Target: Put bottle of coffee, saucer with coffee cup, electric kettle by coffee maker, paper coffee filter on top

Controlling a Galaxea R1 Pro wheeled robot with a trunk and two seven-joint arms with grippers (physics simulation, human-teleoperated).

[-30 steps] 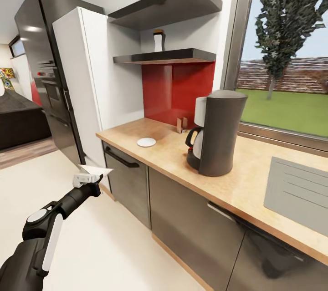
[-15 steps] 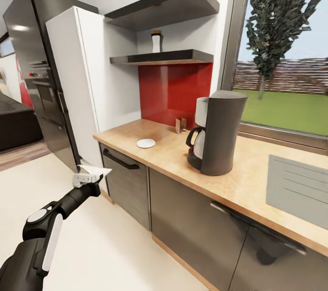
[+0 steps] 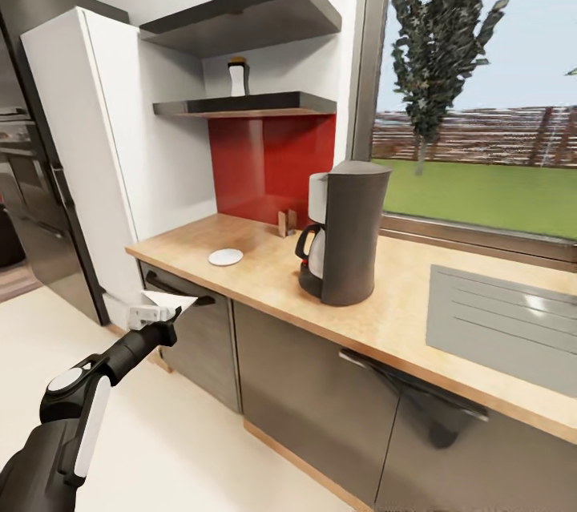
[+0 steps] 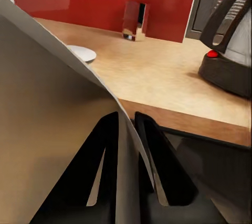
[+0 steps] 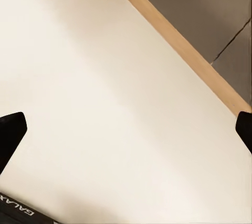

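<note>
Here the left gripper (image 3: 164, 318), low in the left of the head view, has its dark fingers (image 4: 102, 155) pinched shut on the thin white paper coffee filter (image 3: 170, 303), whose sheet fans out past the tips; gripping it by one edge probably leaves the cone free to be lowered onto a surface. The tall black drip coffee maker (image 3: 346, 233) with its steel carafe and small red switch stands at frame centre on the long light wood kitchen countertop (image 3: 264, 276), well apart from the filter, so its top is bare and the placing is not yet done. Left of the machine lies the small round white saucer (image 3: 225, 257), apart from it. The small dark bottle of coffee with a white label (image 3: 238, 78) stands on the thin dark grey kitchen shelf (image 3: 248, 104) in the upper middle, above the red backsplash (image 3: 268, 159). In the right wrist view the right gripper (image 5: 126, 129) hangs over pale floor (image 5: 94, 77), its black tips at opposite edges, spread wide and holding nothing, likely kept clear as a spare.
</note>
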